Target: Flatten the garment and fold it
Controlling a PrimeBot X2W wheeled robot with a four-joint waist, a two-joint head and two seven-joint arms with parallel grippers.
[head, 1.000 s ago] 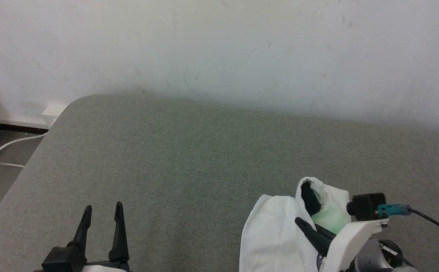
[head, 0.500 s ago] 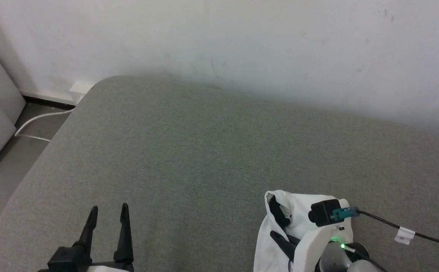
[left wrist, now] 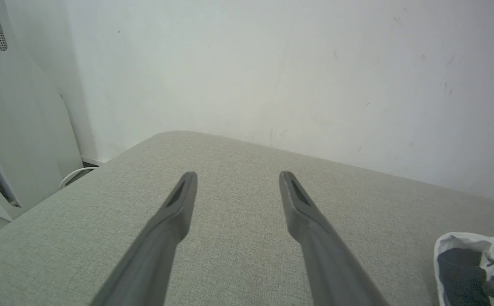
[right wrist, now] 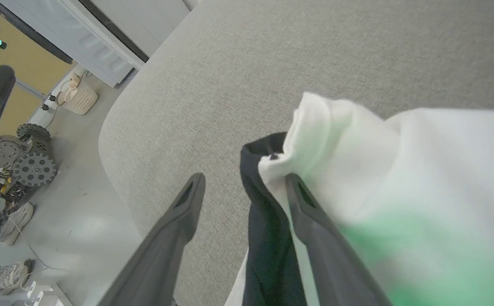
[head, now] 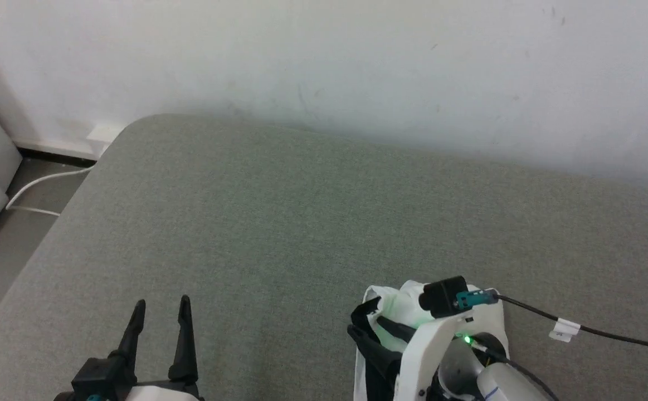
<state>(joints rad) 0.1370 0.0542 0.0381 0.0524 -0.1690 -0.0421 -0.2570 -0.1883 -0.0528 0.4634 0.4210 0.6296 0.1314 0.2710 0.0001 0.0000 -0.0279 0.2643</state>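
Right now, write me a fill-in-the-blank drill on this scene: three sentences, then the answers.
1. The garment has a ____ body.
2. A fold of ____ cloth hangs between the fingers of the right gripper.
3. The left gripper holds ____, its fingers spread above the grey padded surface.

Missing words: white; black; nothing.

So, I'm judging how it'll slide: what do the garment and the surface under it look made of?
The garment: soft matte knit, probably cotton, judging by limp rounded folds. The cushioned surface: grey-green woven upholstery, matte, fine weave visible; rounded edge suggests padding.
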